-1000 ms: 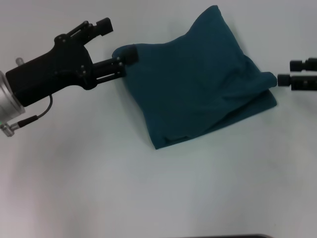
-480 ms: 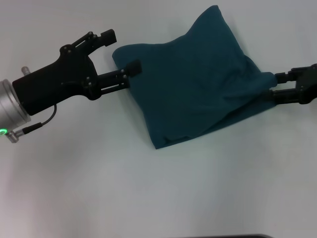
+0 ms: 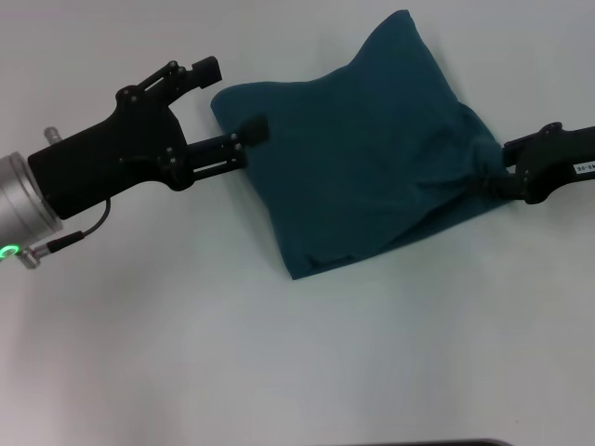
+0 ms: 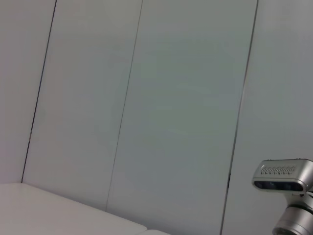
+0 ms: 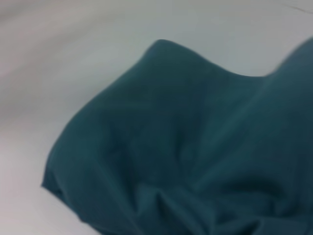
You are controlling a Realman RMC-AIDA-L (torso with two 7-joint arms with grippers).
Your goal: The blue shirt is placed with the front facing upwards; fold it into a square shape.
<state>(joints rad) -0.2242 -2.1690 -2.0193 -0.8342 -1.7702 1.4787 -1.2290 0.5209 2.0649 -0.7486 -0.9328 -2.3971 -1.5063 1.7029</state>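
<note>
**Folded shirt between two grippers on a white table**

A plain white table (image 3: 279, 372) fills the head view; the left wrist view shows only a pale panelled wall (image 4: 146, 98), a white surface at lower left and a silver camera head (image 4: 283, 176) at one edge. The blue shirt (image 3: 372, 158) lies on the far half of the table, a little right of centre, folded over into a rough four-sided bundle with one corner pointing far and a soft crease near its right end. No lettering shows on its upper face. The left gripper (image 3: 228, 98) sits at the shirt's left edge with its fingers spread: one finger (image 3: 206, 71) is clear of the cloth on the far side, the other (image 3: 249, 130) hovers well above the fabric. The right gripper (image 3: 493, 178) meets the shirt's right corner, its fingers still partly open, closing on the cloth. The right wrist view shows bunched folds of the shirt close up.
</note>
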